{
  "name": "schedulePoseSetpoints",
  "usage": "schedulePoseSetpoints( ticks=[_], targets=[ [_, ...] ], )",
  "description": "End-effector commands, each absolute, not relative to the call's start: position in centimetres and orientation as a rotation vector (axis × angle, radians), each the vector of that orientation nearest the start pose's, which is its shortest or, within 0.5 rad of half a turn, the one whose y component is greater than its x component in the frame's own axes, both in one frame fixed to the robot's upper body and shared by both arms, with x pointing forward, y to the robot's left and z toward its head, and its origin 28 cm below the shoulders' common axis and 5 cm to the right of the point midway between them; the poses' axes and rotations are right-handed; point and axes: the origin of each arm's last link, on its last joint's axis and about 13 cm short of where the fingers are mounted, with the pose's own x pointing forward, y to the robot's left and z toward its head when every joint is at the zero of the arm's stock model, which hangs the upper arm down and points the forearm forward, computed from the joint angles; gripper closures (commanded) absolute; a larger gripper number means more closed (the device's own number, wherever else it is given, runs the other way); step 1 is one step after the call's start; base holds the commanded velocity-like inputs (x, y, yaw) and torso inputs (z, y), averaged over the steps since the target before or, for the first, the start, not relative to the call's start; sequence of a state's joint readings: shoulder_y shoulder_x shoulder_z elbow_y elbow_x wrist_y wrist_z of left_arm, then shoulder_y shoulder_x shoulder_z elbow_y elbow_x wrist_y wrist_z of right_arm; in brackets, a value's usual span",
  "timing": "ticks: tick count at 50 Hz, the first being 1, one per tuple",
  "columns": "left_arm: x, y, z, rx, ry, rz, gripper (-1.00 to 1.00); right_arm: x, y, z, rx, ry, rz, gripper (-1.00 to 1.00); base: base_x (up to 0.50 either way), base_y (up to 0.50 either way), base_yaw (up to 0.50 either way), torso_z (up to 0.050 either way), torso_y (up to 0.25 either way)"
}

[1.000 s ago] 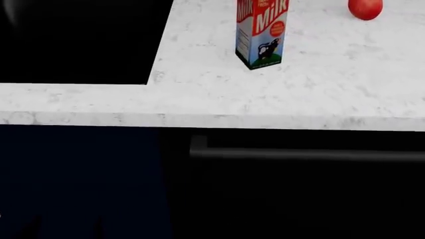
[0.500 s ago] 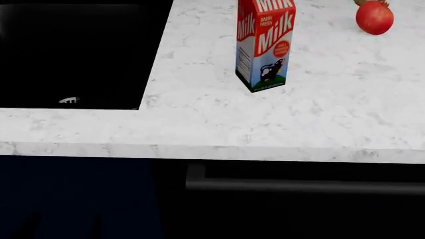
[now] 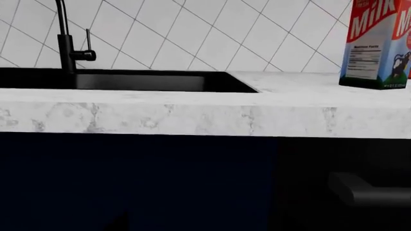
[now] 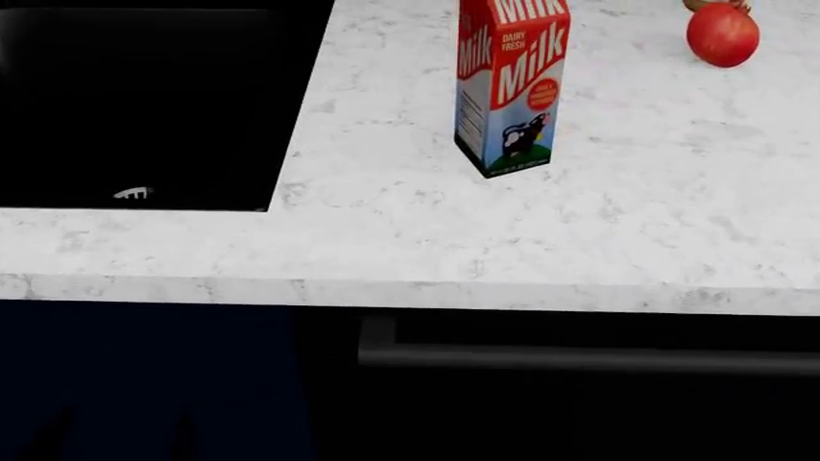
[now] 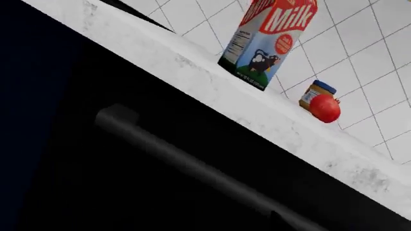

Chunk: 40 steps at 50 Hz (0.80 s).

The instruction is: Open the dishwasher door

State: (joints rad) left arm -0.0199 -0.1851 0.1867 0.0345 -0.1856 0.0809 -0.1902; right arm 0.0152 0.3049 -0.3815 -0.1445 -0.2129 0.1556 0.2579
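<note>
Of the arms and end effectors only dark fingertips show faintly at the bottom of the views, so their pose and how far either is open cannot be told; the wrist cameras only indicate that both face the cabinet front below the surface [image 4: 615,221], the right one tilted. The head view matches the one half a second ago, and against a second ago the surface edge sits lower in the picture, with more of the black sink [image 4: 141,106] showing. The dishwasher door [image 4: 564,413] is a flat black panel directly under the white marble surface, closed as far as the dim render allows, its long dark bar handle [image 4: 577,357] running horizontally just beneath the edge. A navy cabinet door [image 3: 134,183] adjoins it below the sink. Above stand a milk carton [image 4: 510,82], a pomegranate [image 4: 723,35] and a small jar [image 5: 313,93].
</note>
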Motion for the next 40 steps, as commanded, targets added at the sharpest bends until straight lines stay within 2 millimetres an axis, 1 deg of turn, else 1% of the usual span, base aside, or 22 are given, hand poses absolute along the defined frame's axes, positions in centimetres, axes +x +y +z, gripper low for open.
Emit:
schedulePoseSetpoints(
  ticks=[1,5,10,13,21,31,40],
  targets=[
    [21.4,21.1,2.8,-0.014,-0.104,0.003,-1.00,19.8,-11.1,3.2,-0.882,-0.094,0.159,-1.00,0.00,0.00,0.00,0.000,0.000],
    [21.4,21.0,2.8,-0.016,-0.105,0.002,-1.00,19.5,-11.1,3.7,-1.019,-0.115,0.202,-1.00,0.00,0.00,0.00,0.000,0.000],
    [21.4,21.0,2.8,-0.018,-0.108,0.004,-1.00,19.3,-10.9,4.2,-1.066,-0.120,0.230,-1.00,0.00,0.00,0.00,0.000,0.000],
    [21.5,21.1,2.8,-0.020,-0.110,0.006,-1.00,19.4,-10.9,4.1,-1.099,-0.111,0.249,-1.00,0.00,0.00,0.00,0.000,0.000],
    [21.5,21.1,2.9,-0.022,-0.118,0.006,-1.00,20.4,-11.1,3.6,-1.128,-0.069,0.277,-1.00,0.00,0.00,0.00,0.000,0.000],
    [21.5,21.1,3.0,-0.026,-0.123,0.009,-1.00,21.4,-11.4,3.0,-1.128,-0.030,0.270,-1.00,0.00,0.00,0.00,0.000,0.000],
    [21.5,21.1,3.0,-0.026,-0.125,0.013,-1.00,22.3,-11.9,3.1,-1.141,-0.024,0.236,-1.00,0.00,0.00,0.00,0.000,0.000]
  ],
)
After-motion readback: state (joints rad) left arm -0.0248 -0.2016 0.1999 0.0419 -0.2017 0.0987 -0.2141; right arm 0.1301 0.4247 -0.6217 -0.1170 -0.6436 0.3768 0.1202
